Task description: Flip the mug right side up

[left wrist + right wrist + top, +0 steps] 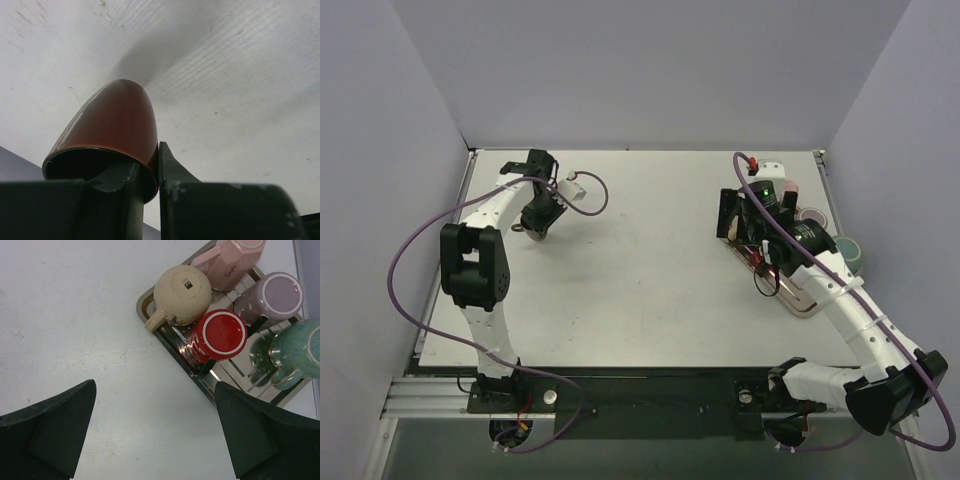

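Note:
A glossy brown mug [115, 120] is in my left gripper [150, 155], which is shut on its rim: one finger [117, 180] is inside the dark mouth, the other [172, 170] presses the outer wall. The mug is tilted, with its base pointing away from the camera toward the white table. In the top view the left gripper [538, 222] is at the far left of the table, and the mug is mostly hidden under it. My right gripper [155, 390] is open and empty above bare table, just left of the tray; it also shows in the top view [742, 228].
A metal tray [235, 377] at the right holds a cream mug [182, 295] and a red mug [220, 335] bottom up, plus pink [232, 260], purple [272, 295] and teal [295, 350] mugs. The tray also shows in the top view [802, 298]. The white piece near the left gripper is part of the arm's wrist mount.

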Action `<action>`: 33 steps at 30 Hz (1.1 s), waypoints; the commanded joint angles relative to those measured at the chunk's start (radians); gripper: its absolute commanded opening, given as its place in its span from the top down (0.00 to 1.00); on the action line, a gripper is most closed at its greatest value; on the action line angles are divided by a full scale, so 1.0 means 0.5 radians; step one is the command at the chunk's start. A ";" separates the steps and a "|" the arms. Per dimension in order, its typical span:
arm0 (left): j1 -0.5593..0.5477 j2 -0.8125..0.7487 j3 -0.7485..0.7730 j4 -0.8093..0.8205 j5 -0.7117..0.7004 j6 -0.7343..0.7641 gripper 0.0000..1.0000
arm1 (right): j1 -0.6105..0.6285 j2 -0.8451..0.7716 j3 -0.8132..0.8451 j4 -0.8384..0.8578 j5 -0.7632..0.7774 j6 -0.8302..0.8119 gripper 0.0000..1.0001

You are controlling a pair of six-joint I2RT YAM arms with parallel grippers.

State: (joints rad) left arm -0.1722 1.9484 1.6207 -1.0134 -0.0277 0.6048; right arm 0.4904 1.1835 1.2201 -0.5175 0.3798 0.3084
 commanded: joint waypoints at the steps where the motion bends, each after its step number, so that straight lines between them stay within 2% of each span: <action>1: 0.010 0.064 0.189 -0.164 0.012 0.161 1.00 | -0.060 -0.045 -0.071 -0.094 0.060 0.024 0.00; 2: 0.013 0.100 0.201 -0.170 0.055 0.174 0.93 | -0.124 -0.057 -0.090 -0.091 0.051 0.040 0.00; 8: 0.025 0.251 0.223 -0.188 0.147 0.254 0.89 | -0.465 -0.005 -0.182 -0.085 0.002 -0.009 0.00; 11: 0.047 0.269 0.189 -0.176 0.208 0.281 0.83 | -0.612 0.181 -0.146 -0.070 -0.204 -0.052 0.00; 14: 0.056 0.239 0.189 -0.185 0.242 0.291 0.61 | -0.753 0.387 -0.042 -0.076 -0.324 -0.062 0.00; 17: 0.062 0.105 0.207 -0.225 0.352 0.272 0.25 | -0.766 0.513 -0.041 -0.088 -0.220 -0.010 0.09; 19: 0.065 -0.012 0.228 -0.237 0.441 0.248 0.15 | -0.754 0.538 -0.124 -0.033 -0.195 0.137 0.12; 20: 0.062 -0.052 0.232 -0.237 0.472 0.223 0.14 | -0.754 0.550 -0.182 0.010 -0.201 0.171 0.14; 23: 0.050 -0.254 0.244 -0.222 0.540 0.168 0.12 | -0.751 0.676 -0.231 0.044 -0.155 0.361 0.30; 27: 0.032 -0.488 0.189 -0.170 0.632 0.097 0.11 | -0.745 0.839 -0.253 0.121 -0.140 0.448 0.34; 33: 0.029 -0.749 0.084 -0.112 0.761 0.143 0.08 | -0.751 1.001 -0.271 0.253 -0.112 0.497 0.39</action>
State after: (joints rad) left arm -0.1543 1.6432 1.6913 -1.0962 0.2749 0.6735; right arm 0.1127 1.6478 1.0729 -0.4156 0.2760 0.5072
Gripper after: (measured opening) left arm 0.908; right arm 0.631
